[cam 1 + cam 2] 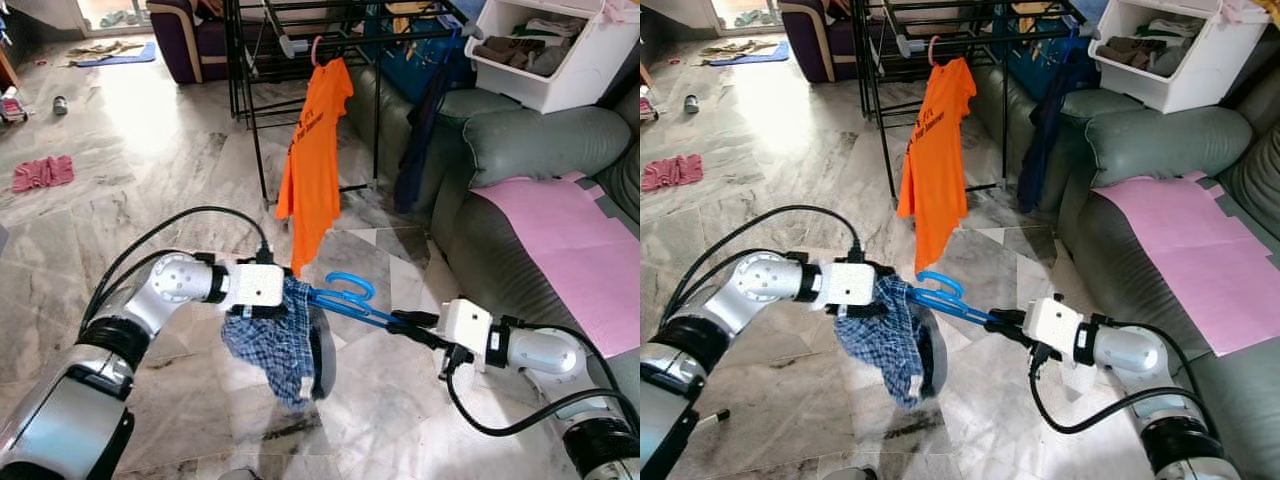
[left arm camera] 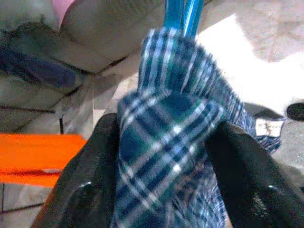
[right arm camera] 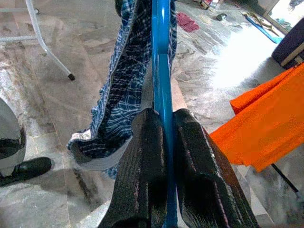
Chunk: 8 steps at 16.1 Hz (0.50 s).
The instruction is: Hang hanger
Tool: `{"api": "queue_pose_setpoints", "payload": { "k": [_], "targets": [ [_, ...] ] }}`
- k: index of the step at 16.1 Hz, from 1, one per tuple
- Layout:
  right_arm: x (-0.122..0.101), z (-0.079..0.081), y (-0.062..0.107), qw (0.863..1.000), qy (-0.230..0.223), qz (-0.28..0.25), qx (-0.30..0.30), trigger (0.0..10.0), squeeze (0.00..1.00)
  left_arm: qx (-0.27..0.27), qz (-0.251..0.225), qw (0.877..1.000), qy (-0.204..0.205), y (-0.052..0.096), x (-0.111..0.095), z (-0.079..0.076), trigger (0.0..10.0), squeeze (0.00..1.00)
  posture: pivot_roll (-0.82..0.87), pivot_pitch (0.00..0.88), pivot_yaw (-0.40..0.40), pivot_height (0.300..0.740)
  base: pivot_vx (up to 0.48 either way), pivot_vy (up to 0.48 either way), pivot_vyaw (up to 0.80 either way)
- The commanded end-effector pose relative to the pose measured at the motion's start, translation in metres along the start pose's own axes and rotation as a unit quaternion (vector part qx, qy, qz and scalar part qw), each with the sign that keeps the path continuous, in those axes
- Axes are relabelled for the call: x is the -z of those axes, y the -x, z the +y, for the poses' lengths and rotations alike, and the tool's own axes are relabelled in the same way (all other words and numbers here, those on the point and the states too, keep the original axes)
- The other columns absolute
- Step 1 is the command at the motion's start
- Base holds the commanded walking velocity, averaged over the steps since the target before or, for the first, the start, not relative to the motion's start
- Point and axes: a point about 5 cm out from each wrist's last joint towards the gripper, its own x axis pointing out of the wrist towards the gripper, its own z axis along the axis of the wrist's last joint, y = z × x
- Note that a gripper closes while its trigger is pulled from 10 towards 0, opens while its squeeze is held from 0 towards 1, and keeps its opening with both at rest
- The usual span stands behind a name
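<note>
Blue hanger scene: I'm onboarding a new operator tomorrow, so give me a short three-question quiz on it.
1. True or false: the right gripper is shut on the blue hanger.
2. What is between the left gripper's open fingers? A) orange shirt B) plaid cloth C) pink sheet
3. Fill in: the orange shirt hangs from the black ____.

Key: 1 true. 2 B, the plaid cloth. 3 drying rack.

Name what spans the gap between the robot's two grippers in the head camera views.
The blue hanger bridges it: the right gripper clamps one end, and the other runs into the plaid cloth between the left gripper's open fingers. Marble floor lies below.
</note>
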Motion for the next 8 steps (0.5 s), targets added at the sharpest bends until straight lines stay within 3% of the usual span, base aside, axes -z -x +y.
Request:
{"api": "queue_pose_setpoints", "payload": {
  "k": [1, 8],
  "targets": [
    [-0.0031, -0.0032, -0.0017, 1.000, 0.014, -0.004, 0.002, 10.0, 0.00, -0.003, -0.015, 1.000, -0.013, 0.0003, -0.0072, 0.0063, 0.0, 0.00, 0.06, 0.091, -0.062, 0.740, 0.000, 0.000, 0.00],
    [-0.0027, -0.0038, -0.0025, 1.000, 0.017, -0.002, 0.005, 10.0, 0.00, 0.019, 0.009, 0.999, -0.026, 0.0040, -0.0003, 0.0038, 0.0, 0.00, 0.06, 0.088, -0.060, 0.740, 0.000, 0.000, 0.00]
  ]
}}
